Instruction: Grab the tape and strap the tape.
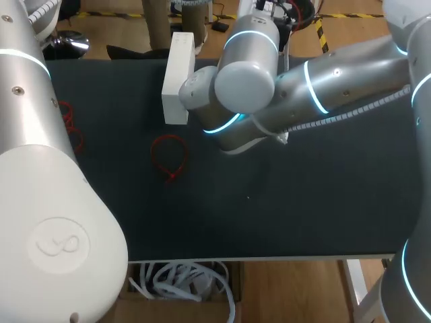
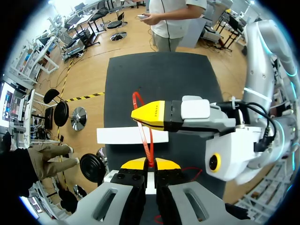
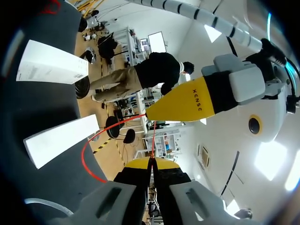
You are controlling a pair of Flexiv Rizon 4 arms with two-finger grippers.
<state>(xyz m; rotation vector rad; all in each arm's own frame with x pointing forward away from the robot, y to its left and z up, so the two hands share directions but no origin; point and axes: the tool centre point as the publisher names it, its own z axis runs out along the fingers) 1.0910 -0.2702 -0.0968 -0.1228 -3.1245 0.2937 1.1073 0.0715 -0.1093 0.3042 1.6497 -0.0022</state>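
- left tool (image 2: 149, 163) clenched on red cable tie (image 2: 144, 137), held up over the dark desk (image 2: 159, 75)
- right tool (image 3: 151, 163) also clenched on it, tip to tip with left
- white box (image 1: 178, 77) just beside them
- another red loop (image 1: 168, 158) lies flat on desk

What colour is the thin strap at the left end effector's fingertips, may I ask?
Red; the strap shows best in the left wrist view.

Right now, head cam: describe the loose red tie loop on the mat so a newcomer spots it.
On the dark mat, find the long white box near the far edge. Just on its near side lies a thin red tie closed into a loop. Unlike the red ties beside the left arm, it lies alone, fully in view.
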